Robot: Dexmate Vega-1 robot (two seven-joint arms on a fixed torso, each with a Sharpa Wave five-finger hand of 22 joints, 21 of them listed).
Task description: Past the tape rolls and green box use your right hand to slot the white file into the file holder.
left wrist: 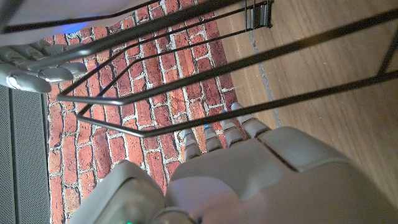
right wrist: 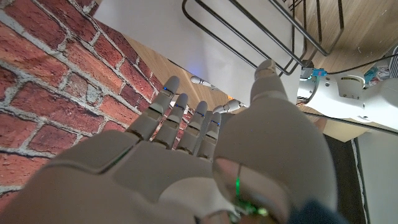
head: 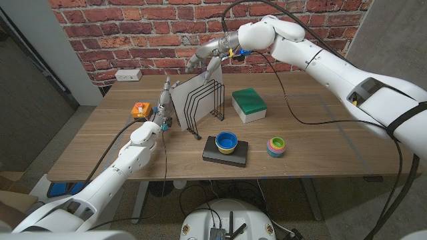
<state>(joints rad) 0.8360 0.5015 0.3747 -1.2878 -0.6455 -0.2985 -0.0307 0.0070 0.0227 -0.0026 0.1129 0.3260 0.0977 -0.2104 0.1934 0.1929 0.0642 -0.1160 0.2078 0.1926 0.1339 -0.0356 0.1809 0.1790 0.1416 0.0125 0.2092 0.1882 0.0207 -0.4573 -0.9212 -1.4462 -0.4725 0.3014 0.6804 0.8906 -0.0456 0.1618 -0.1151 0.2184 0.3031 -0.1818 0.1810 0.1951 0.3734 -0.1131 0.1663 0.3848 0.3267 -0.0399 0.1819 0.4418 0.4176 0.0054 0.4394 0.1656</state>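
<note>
white file (head: 189, 100) in black wire file holder (head: 205, 101); right robot hand (head: 208, 55) is open at its top; left robot hand (head: 163, 93) grip unclear.

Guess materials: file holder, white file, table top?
File holder: looks like thin black-coated metal wire, bent into loops you can see through. White file: flat matte white sheet, likely card or plastic; can't tell which. Table: brown wood grain, low sheen, solid or laminate unclear.

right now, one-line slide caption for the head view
Right hand open at the top of the white file in the black wire file holder; left hand beside it.
</note>
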